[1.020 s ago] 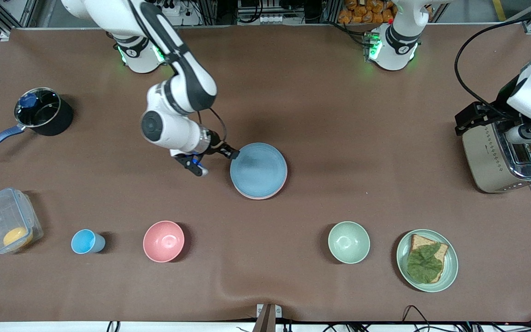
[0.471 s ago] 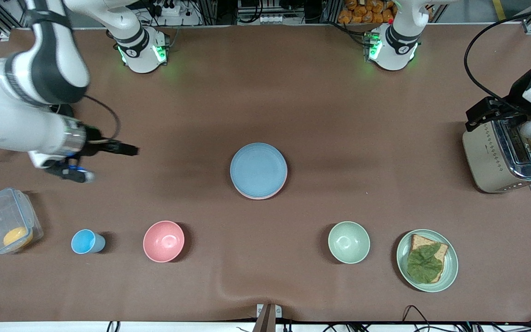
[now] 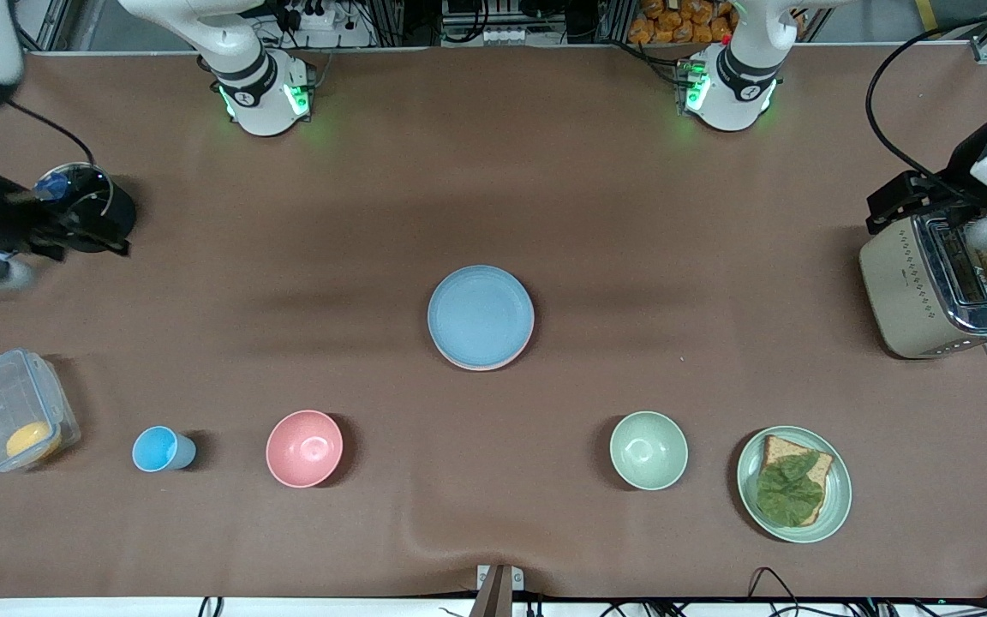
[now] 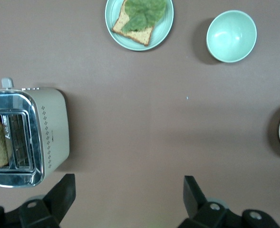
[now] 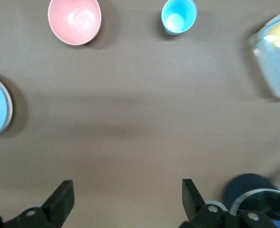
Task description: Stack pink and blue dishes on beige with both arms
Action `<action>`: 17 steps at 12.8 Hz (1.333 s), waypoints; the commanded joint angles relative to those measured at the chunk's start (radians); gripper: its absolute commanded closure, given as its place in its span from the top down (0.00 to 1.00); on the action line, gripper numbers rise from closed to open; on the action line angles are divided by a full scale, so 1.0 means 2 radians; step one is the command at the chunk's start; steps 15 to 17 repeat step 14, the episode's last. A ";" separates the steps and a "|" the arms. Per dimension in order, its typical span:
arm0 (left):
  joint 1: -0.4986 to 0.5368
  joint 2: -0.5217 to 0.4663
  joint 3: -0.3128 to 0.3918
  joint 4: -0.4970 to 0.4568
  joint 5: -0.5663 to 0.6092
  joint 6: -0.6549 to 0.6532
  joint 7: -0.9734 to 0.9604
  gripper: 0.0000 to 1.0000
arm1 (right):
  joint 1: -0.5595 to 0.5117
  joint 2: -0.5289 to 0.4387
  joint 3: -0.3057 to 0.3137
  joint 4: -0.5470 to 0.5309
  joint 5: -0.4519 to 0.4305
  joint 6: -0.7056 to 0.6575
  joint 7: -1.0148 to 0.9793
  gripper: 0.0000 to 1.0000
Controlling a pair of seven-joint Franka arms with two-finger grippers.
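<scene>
Stack: blue plate (image 3: 480,313) topmost, pink rim (image 3: 493,365) under it, mid-desk; beige not visible. My right gripper (image 5: 123,199) wide, empty, over the pot (image 3: 82,208) edge. Left gripper (image 4: 125,197) wide, above toaster (image 3: 939,287). Stacking looks finished; next, park.

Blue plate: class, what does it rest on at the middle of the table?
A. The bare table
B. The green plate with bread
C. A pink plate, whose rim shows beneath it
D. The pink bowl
C: a pink rim peeks out from under the blue plate on the edge nearer the front camera.
</scene>
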 commanded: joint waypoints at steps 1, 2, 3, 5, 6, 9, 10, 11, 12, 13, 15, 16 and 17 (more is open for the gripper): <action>-0.006 -0.017 0.007 -0.013 0.000 -0.013 0.014 1.00 | -0.059 -0.035 0.036 0.029 -0.016 -0.043 -0.053 1.00; -0.006 -0.017 0.007 -0.012 0.000 -0.013 0.016 1.00 | -0.071 -0.033 0.042 0.050 -0.016 -0.060 -0.050 1.00; -0.004 -0.017 0.007 -0.010 -0.001 -0.013 0.019 1.00 | -0.072 -0.033 0.042 0.057 -0.016 -0.067 -0.044 1.00; -0.004 -0.014 0.004 -0.005 0.000 -0.013 0.020 1.00 | -0.075 -0.035 0.070 0.057 -0.015 -0.083 0.035 1.00; -0.004 -0.014 0.004 -0.005 0.000 -0.013 0.020 1.00 | -0.080 -0.035 0.083 0.056 -0.015 -0.086 0.058 1.00; -0.003 -0.009 0.004 0.004 0.003 -0.013 0.020 1.00 | -0.084 -0.031 0.089 0.056 -0.015 -0.080 0.056 1.00; -0.002 -0.009 0.004 0.006 0.000 -0.013 0.020 1.00 | -0.080 -0.030 0.089 0.057 -0.016 -0.080 0.056 1.00; -0.001 -0.009 0.006 0.009 0.000 -0.013 0.021 1.00 | -0.075 -0.029 0.089 0.057 -0.017 -0.077 0.056 1.00; -0.001 -0.009 0.006 0.011 -0.001 -0.013 0.021 1.00 | -0.065 -0.028 0.088 0.057 -0.022 -0.074 0.056 1.00; -0.001 -0.009 0.006 0.012 -0.001 -0.014 0.021 1.00 | -0.060 -0.026 0.088 0.055 -0.029 -0.067 0.057 1.00; -0.001 -0.009 0.006 0.012 -0.001 -0.014 0.020 1.00 | -0.057 -0.026 0.089 0.055 -0.032 -0.067 0.059 1.00; -0.001 -0.009 0.006 0.012 -0.001 -0.014 0.020 1.00 | -0.057 -0.026 0.089 0.055 -0.032 -0.067 0.059 1.00; -0.001 -0.009 0.006 0.012 -0.001 -0.014 0.020 1.00 | -0.057 -0.026 0.089 0.055 -0.032 -0.067 0.059 1.00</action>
